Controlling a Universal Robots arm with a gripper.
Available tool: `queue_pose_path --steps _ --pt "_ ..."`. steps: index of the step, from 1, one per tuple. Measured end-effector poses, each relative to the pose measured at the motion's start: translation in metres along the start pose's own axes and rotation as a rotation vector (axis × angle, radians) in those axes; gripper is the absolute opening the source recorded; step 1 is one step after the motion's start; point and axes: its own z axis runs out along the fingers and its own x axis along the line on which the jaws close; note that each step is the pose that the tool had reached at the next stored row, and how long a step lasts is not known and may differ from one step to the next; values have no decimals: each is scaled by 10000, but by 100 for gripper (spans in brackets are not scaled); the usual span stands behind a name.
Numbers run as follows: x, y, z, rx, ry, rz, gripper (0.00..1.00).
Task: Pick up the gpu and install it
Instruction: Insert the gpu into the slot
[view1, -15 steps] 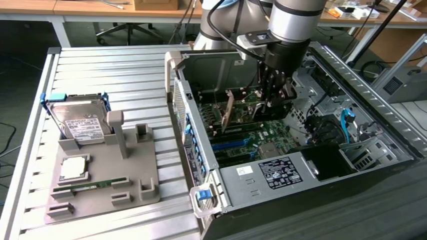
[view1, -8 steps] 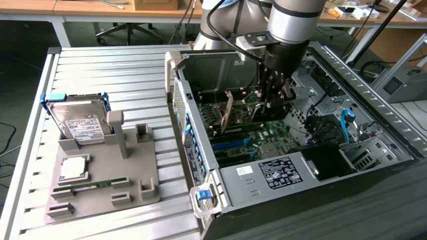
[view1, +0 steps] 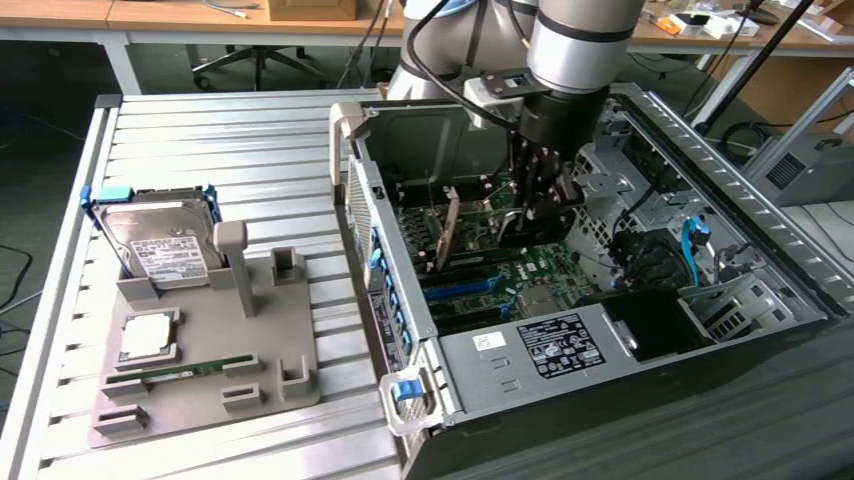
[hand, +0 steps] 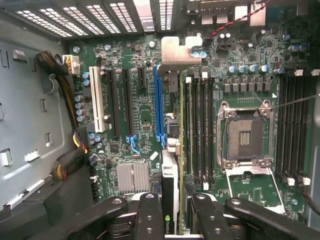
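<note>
Black gripper (hand: 174, 215), partly closed: clamps gpu (hand: 170, 175) on edge. Hangs over motherboard (hand: 252, 192), long axis parallel to blue slot (hand: 159, 100) and just beside it, bracket end (hand: 175, 50) farthest from fingers (hand: 150, 215).
</note>
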Motion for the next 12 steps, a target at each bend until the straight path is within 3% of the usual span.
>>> queue_pose_path --steps 12 --pt "0 57 58 1 13 -1 27"
